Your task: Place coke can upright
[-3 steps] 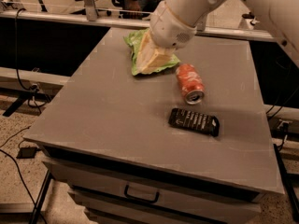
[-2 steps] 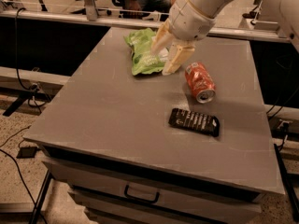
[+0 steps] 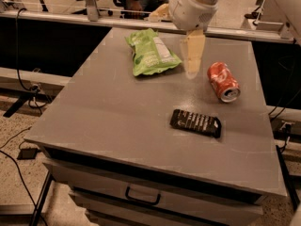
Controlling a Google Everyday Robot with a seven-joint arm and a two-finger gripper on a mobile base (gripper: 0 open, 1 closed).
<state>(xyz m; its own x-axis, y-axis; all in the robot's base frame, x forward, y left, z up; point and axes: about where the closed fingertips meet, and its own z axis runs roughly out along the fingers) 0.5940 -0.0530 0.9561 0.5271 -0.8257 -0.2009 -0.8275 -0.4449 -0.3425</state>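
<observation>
The coke can [image 3: 223,81], red with a silver top, lies on its side on the right part of the grey table [image 3: 117,112], its top facing the front right. My gripper [image 3: 193,60] hangs from the white arm just left of the can, tips well above the table, between the can and the green chip bag [image 3: 150,53]. It holds nothing that I can see and stands apart from the can.
A flat black snack bar wrapper [image 3: 195,123] lies in front of the can. The table's right edge is a short way to the right of the can. A drawer with a handle [image 3: 141,197] sits below the table top. Rails and cables run behind and to the left.
The gripper has moved right, off the chip bag. The can has shifted right along the table, still on its side. The bag and wrapper have not moved.
</observation>
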